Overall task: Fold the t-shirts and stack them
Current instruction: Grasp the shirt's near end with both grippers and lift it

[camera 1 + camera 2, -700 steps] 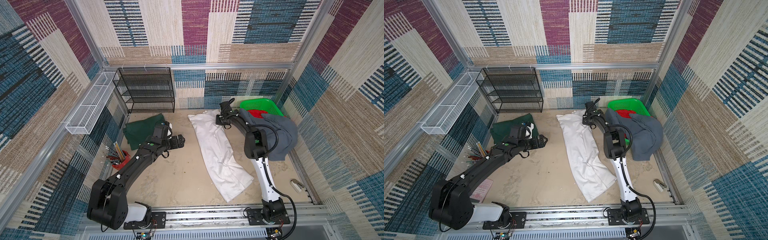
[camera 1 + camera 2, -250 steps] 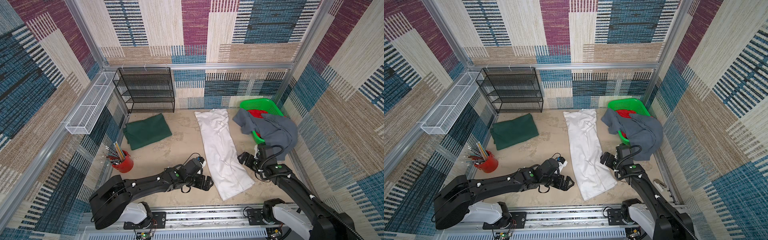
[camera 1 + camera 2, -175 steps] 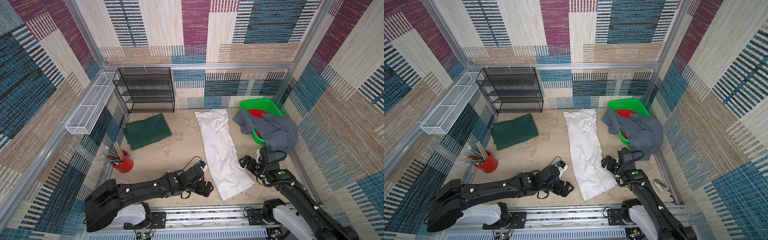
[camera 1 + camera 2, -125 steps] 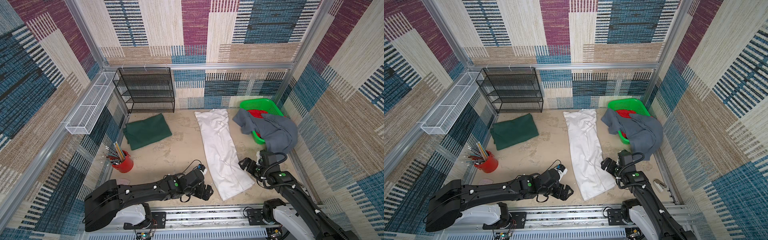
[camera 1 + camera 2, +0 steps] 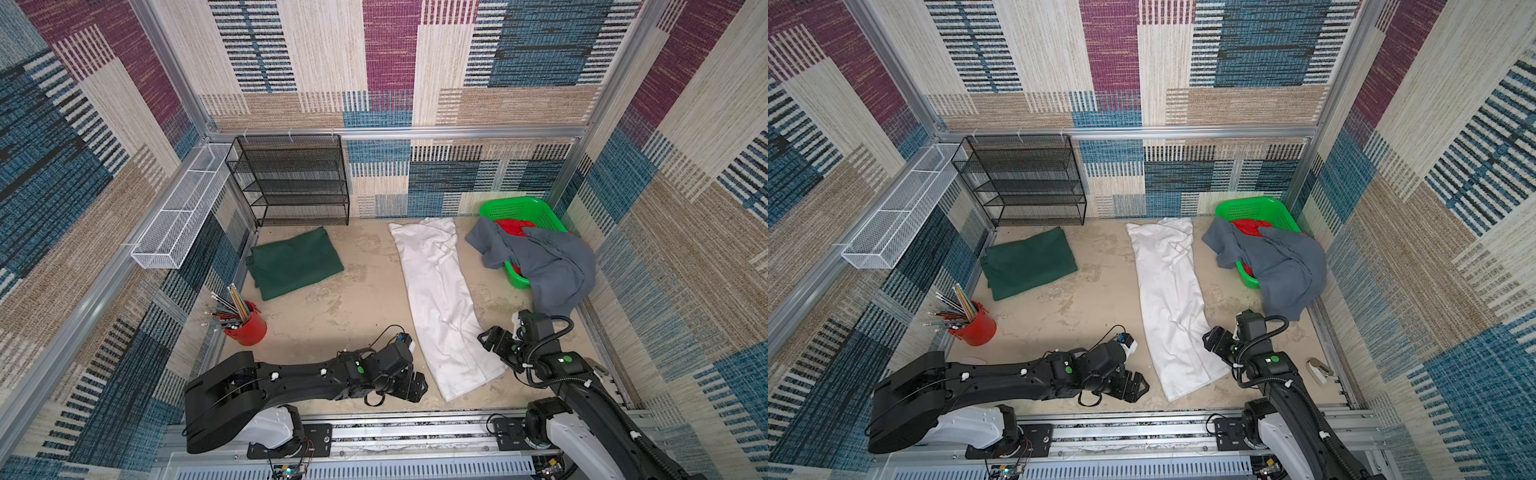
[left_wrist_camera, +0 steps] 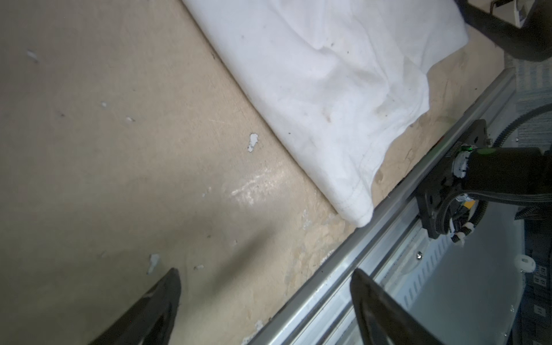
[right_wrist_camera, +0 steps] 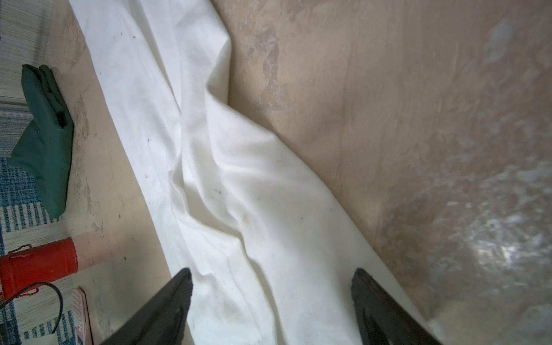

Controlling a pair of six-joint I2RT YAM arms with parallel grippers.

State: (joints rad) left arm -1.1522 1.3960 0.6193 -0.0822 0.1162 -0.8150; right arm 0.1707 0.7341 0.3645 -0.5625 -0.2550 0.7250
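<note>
Lying down the middle of the sandy table [image 5: 357, 303], the white t-shirt [image 5: 440, 299] was drawn out into one long narrow strip. Its far end sat close to the back wall and its near end just short of the front rail. From where I stood, the left gripper [image 5: 417, 386] was low over bare table beside the shirt's near corner, apart from it. In the left wrist view its jaws gaped wide with nothing between them.

The right gripper [image 5: 487, 338] was at the strip's opposite long edge, near that same end. In the right wrist view its fingers [image 7: 179, 286] stood parted astride the white cloth, pinching nothing. I could not tell whether they touched the fabric.

The dark green t-shirt [image 5: 295, 264] lay folded flat at the left, just in front of the black wire shelf [image 5: 299, 183]. The slate grey t-shirt [image 5: 552, 270] hung in a loose heap over the bright green basket [image 5: 519, 208] at the right, with something red showing inside it. A red cup [image 5: 249, 328] of pencils stood by the left wall, well apart from all three shirts.
</note>
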